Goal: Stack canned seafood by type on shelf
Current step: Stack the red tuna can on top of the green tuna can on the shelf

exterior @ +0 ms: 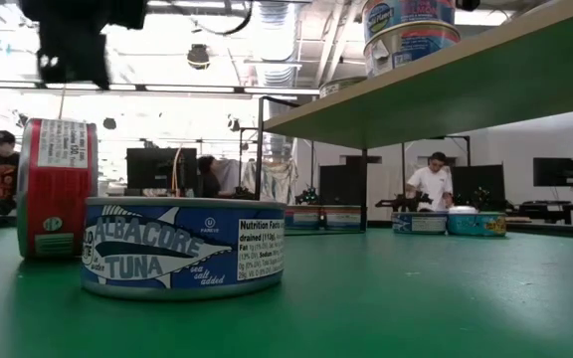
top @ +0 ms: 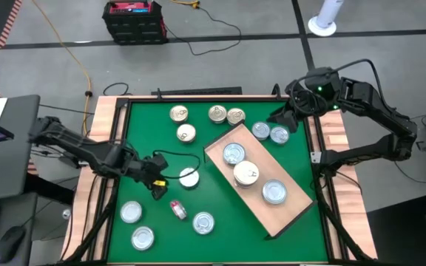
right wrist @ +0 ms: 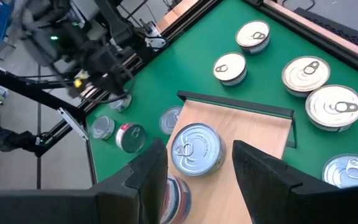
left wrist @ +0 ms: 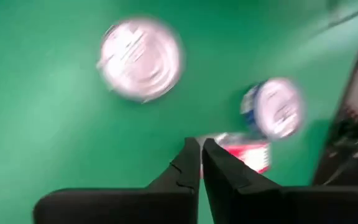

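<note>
Your left gripper (top: pixel 157 193) hovers with fingers pressed together, empty, beside a tipped red-labelled tin (top: pixel 177 209) lying on its side. The shelf (top: pixel 291 209) runs diagonally across the green mat (top: pixel 154 148), carrying three tins (top: pixel 246 174). Your right gripper (right wrist: pixel 197 165) hangs open over its far end.

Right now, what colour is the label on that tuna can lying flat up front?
Blue with white lettering, on the albacore tuna can; clearest in the low view.

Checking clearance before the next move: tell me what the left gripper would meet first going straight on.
Likely the red-labelled can lying on its side, just beyond the left gripper, whose jaws are shut. Depth is unclear, so it may hit the green mat first.
</note>
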Robot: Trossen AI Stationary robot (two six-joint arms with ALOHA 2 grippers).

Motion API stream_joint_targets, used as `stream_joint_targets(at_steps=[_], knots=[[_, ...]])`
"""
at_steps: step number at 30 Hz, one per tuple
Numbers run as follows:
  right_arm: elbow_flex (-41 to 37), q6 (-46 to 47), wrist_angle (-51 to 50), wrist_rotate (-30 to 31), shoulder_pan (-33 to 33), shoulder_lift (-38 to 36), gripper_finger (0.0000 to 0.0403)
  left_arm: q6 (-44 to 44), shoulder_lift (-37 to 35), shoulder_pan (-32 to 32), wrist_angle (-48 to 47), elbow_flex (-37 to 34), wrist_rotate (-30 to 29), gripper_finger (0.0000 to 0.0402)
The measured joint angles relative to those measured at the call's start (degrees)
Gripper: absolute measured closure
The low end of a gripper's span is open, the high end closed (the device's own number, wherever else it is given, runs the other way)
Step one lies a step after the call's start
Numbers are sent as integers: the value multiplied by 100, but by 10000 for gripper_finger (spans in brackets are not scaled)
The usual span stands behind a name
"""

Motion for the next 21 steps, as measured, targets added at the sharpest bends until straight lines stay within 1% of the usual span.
stream_joint_targets(at_steps=[2, 3, 8, 13, 16, 19, 21], knots=[[0, -17, 1, 27, -2, 0, 198, 157, 238, -13, 5, 224, 113, 361], [0, -44, 1, 58, -2, 0, 198, 400, 371, -41, 6, 342, 219, 348], [0, -88, 0, 149, -2, 0, 198, 2207, 860, -137, -42, 940, 682, 265], [0, -87, 2, 151, -2, 0, 198, 3989, 1235, -199, -345, 1461, 816, 165], [0, -85, 2, 151, -2, 0, 198, 5125, 1497, -232, -527, 1636, 873, 110], [0, -54, 2, 151, 10, 0, 198, 6001, 1785, -269, -589, 1640, 1024, 75], [0, -41, 2, 151, 15, 0, 198, 6479, 1987, -289, -627, 1640, 1106, 67]])
